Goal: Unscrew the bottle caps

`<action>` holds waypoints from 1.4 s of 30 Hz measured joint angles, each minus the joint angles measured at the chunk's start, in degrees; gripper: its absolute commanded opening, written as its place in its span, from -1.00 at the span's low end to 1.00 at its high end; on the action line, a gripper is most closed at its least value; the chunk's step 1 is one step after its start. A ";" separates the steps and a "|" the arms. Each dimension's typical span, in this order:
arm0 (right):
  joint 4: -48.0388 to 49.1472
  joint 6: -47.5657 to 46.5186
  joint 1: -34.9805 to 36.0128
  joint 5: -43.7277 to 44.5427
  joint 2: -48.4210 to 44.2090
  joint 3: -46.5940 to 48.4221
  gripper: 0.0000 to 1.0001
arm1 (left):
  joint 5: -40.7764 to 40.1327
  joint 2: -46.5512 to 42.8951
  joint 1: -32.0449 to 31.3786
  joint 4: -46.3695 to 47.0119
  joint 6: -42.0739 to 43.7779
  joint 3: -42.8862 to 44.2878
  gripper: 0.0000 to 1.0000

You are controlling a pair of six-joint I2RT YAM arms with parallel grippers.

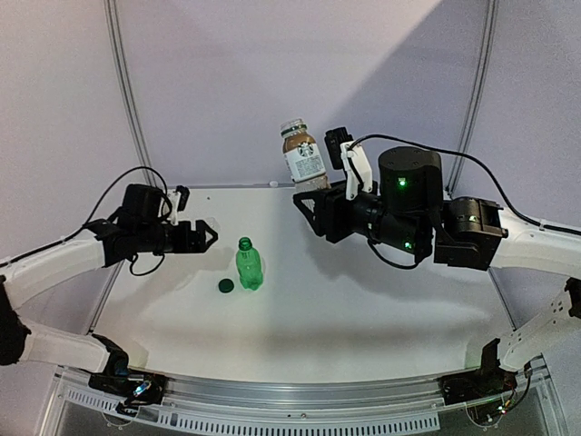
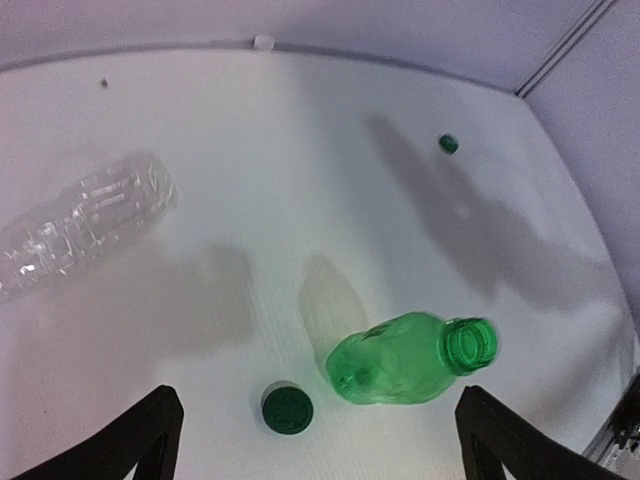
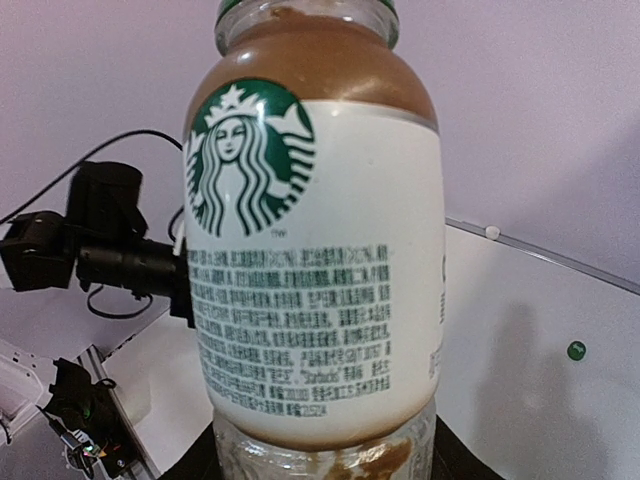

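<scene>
My right gripper (image 1: 313, 195) is shut on the base of the clear bottle with the white-and-brown label (image 1: 302, 156) and holds it upright above the table's back; the bottle fills the right wrist view (image 3: 315, 240), with the gripper (image 3: 325, 465) at its base. The green bottle (image 1: 248, 263) stands capless, and a dark green cap (image 1: 225, 285) lies beside it. My left gripper (image 1: 207, 236) is open and empty to their left, above the table. In the left wrist view the gripper (image 2: 320, 450) hangs over the green bottle (image 2: 400, 360) and cap (image 2: 288, 409). The clear ribbed bottle (image 2: 85, 225) lies on its side.
A second dark green cap (image 2: 448, 144) lies far right on the table, also in the right wrist view (image 3: 575, 350). A white cap (image 2: 263, 41) sits at the table's back edge. Walls close the back and sides, with a metal rail (image 1: 300, 395) along the front.
</scene>
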 measured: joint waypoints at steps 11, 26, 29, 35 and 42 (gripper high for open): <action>0.37 -1.29 0.00 -0.92 0.13 0.02 -0.52 | 7.63 -9.97 0.02 -5.16 5.14 20.59 0.93; 4.72 -2.69 0.00 -16.06 2.10 0.22 -0.50 | 48.06 -0.13 0.00 9.14 -6.49 31.63 0.84; 4.72 -2.51 0.00 -17.49 2.78 1.29 -0.51 | 50.97 2.01 -0.50 10.93 -8.85 31.87 0.82; 4.68 -2.47 0.00 -19.19 4.02 2.82 -0.51 | 53.13 4.55 -2.80 11.91 -10.88 34.14 0.68; 4.37 -2.16 0.00 -20.17 5.38 3.43 -0.51 | 53.40 5.95 -5.99 11.58 -10.75 35.76 0.60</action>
